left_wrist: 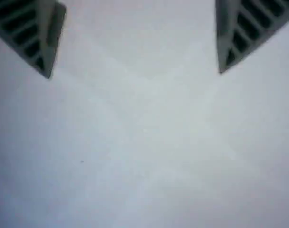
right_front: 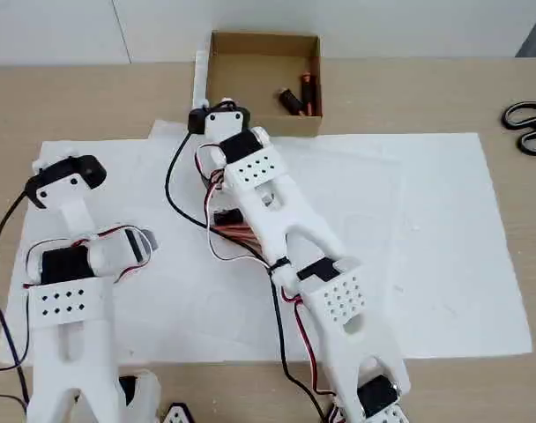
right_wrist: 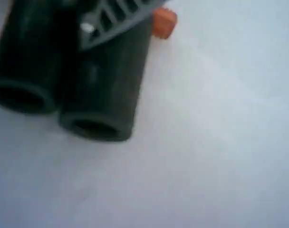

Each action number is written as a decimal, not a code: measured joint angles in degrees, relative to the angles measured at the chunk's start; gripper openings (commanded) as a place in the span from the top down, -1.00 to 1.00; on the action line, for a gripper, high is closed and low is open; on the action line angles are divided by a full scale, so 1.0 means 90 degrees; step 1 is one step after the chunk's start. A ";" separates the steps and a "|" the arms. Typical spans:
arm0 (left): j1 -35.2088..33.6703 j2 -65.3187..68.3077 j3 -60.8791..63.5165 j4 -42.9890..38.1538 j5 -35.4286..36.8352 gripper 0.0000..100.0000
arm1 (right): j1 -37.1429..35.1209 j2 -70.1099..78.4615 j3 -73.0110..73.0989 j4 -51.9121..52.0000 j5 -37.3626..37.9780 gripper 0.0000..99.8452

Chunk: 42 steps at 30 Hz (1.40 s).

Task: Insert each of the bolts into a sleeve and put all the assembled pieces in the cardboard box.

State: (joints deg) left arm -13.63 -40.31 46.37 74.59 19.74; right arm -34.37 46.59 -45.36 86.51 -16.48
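- Found 2 black sleeves (right_wrist: 104, 85) lying side by side and touching on the white paper (right_wrist: 220, 142), open mouths turned toward the right wrist camera.
- Spotted the end of an orange bolt (right_wrist: 163, 22) just past the far end of 1 sleeve.
- Saw the right gripper (right_wrist: 106, 21) down on the sleeves, part of it lying across the top of 1. Could not tell how far open it stood, nor whether it truly had hold of anything.
- Found the left gripper (left_wrist: 135, 70) spread wide over bare paper, holding nothing.
- Counted what looked like 2 assembled pieces (right_front: 301, 95) already in the cardboard box (right_front: 213, 62), close to its right wall.
- Judged the sleeves light, rigid and smooth. Being round, likely to roll or squirt sideways under a poor pinch.
- Reckoned the best hold to be across the middle of 1 barrel, leaving its mouth free for the bolt.
- Judged the bolt small, stiff and light, best taken near its head so the shank stayed clear.
- Could not make out whether the orange bolt sat inside the sleeve or merely behind it, with most of its length hidden by the sleeve and gripper.
- Could not see into the dark bores well enough to call them empty.
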 measured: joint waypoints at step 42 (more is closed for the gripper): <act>0.0000 0.0000 0.0000 0.0000 0.0000 0.57 | 0.0430 0.0567 -0.0059 -0.0107 0.0137 0.99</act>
State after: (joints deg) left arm -13.63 -40.31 46.37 74.59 19.74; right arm -30.51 51.69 -45.89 85.54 -15.25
